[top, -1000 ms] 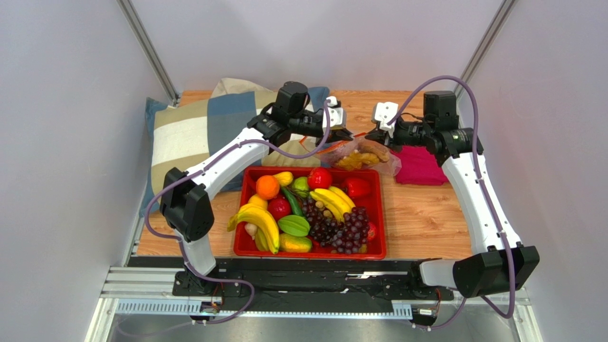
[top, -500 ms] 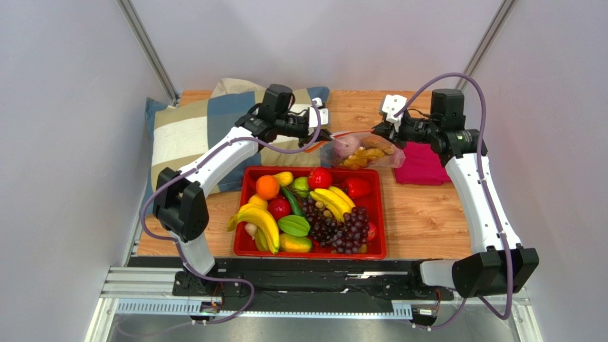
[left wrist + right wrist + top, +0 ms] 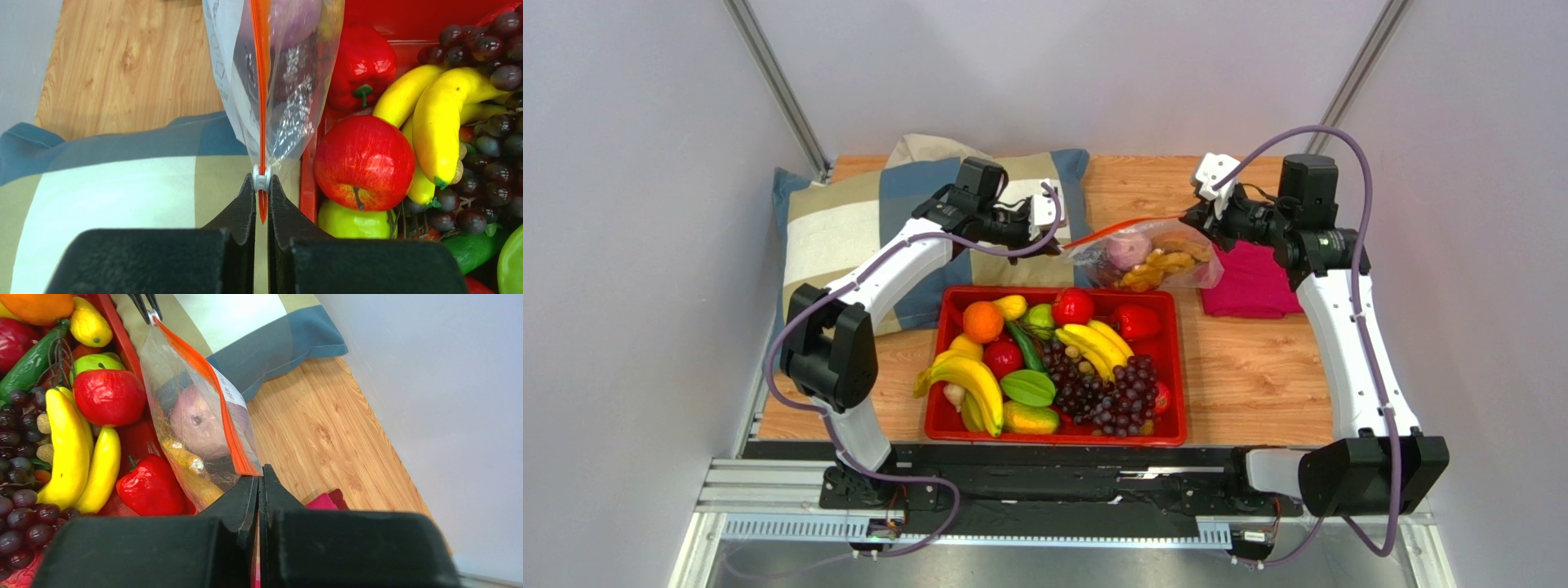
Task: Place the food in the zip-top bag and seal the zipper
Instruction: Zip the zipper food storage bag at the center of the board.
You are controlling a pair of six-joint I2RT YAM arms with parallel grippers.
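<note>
The zip-top bag hangs stretched between my two grippers, above the table behind the tray. Inside it lies the food: a pink-purple onion-like ball and a yellowish piece. My left gripper is shut on the zipper at its left end, with the white slider between the fingertips. My right gripper is shut on the bag's right corner, where the orange strip ends. From above, the left gripper and right gripper hold the strip taut.
A red tray packed with toy fruit (bananas, grapes, apple, pepper) sits just in front of the bag. A checked pillow lies at the back left under the left arm. A folded magenta cloth lies below the right gripper.
The two grippers have drawn apart, the left going left along the orange strip and the right going right. The bag has stretched out flat between them.
</note>
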